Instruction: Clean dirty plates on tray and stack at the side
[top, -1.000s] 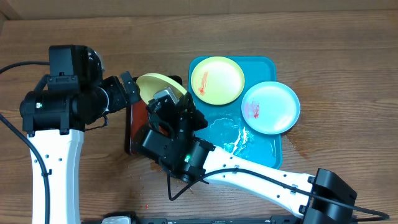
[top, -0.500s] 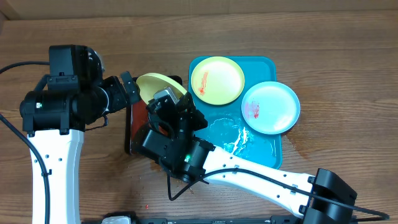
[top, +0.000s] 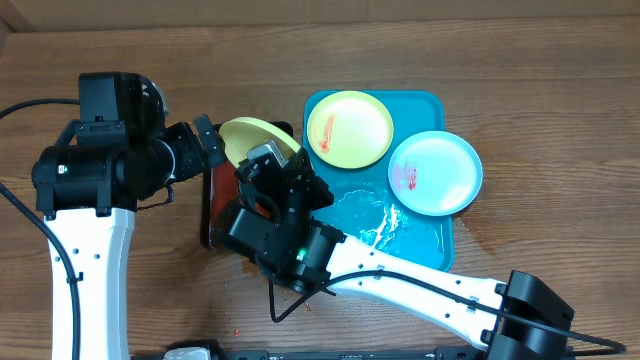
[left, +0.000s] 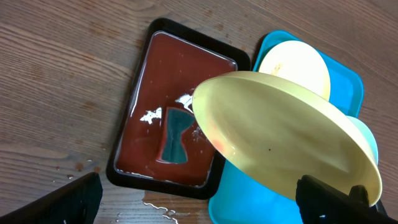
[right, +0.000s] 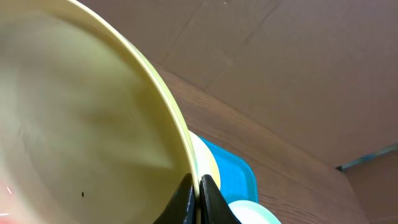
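My right gripper (right: 196, 194) is shut on the rim of a pale yellow-green plate (right: 74, 124) and holds it tilted above the black tray; the plate also shows in the overhead view (top: 250, 133) and the left wrist view (left: 280, 137). My left gripper (top: 208, 140) is open and empty beside that plate's left edge, its fingers wide apart (left: 205, 205). The turquoise tray (top: 420, 245) holds a second yellow-green plate (top: 349, 128) with a red smear and a pale blue-white plate (top: 435, 172) with a red smear.
A black tray (left: 180, 68) of red liquid lies left of the turquoise tray, with a dark bow-tie shaped piece (left: 174, 134) sunk in it. Water is pooled on the turquoise tray (top: 375, 220) and spilled on the wood (left: 158, 208). The right arm crosses the front of the table.
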